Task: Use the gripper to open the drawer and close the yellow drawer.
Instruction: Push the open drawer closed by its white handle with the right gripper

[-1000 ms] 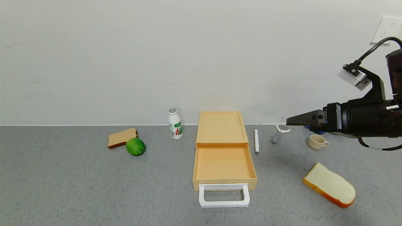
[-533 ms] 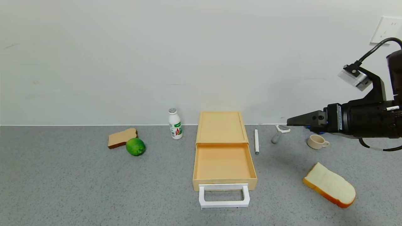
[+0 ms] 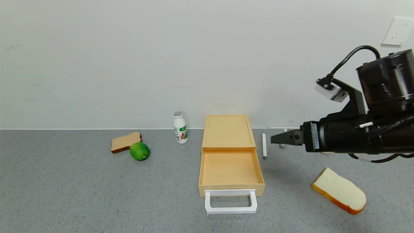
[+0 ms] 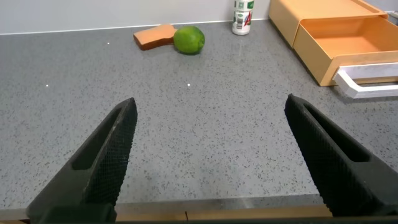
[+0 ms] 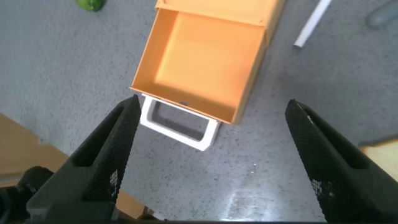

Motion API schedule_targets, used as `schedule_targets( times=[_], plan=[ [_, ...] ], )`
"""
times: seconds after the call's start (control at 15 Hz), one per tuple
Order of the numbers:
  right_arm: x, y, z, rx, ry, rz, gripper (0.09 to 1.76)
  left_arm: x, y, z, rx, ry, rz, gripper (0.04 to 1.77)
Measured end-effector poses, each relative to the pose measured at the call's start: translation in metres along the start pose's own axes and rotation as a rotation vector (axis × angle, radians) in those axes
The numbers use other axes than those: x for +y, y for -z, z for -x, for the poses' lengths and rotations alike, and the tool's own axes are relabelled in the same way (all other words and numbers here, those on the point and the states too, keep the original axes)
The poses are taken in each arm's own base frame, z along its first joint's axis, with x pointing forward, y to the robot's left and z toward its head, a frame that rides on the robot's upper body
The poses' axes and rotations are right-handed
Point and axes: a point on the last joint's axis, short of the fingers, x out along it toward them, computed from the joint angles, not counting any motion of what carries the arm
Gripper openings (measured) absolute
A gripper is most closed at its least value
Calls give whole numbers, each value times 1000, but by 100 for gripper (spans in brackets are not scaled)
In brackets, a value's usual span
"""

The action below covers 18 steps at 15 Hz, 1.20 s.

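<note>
The yellow drawer (image 3: 229, 168) lies pulled out of its case (image 3: 228, 131) at the middle of the counter, its long axis running far to near, with the white handle (image 3: 231, 202) at the near end. The right gripper (image 3: 275, 138), fingers spread, hovers to the right of the drawer and farther back than the handle, so it is the nearer arm; the left gripper (image 4: 208, 158), also spread, waits low at the near left.

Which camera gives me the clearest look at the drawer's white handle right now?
Head view: the white handle shows whole and unobstructed, in front of the open drawer. The right wrist view shows it whole but angled; the left wrist view catches only part at the frame edge.
</note>
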Motion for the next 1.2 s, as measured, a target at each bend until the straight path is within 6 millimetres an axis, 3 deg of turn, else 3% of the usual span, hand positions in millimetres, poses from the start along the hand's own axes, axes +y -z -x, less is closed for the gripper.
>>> schedule_targets(
  times=[0.33, 0.53, 0.87, 1.2],
  plan=[
    [54, 25, -48, 96, 30, 48, 171, 0, 0, 0, 0, 0, 0, 172],
    [75, 43, -80, 138, 81, 43, 171, 0, 0, 0, 0, 0, 0, 172],
    [93, 78, -126, 198, 193, 49, 171, 0, 0, 0, 0, 0, 0, 172],
    [98, 99, -151, 274, 285, 9, 171, 0, 0, 0, 0, 0, 0, 172]
  ],
)
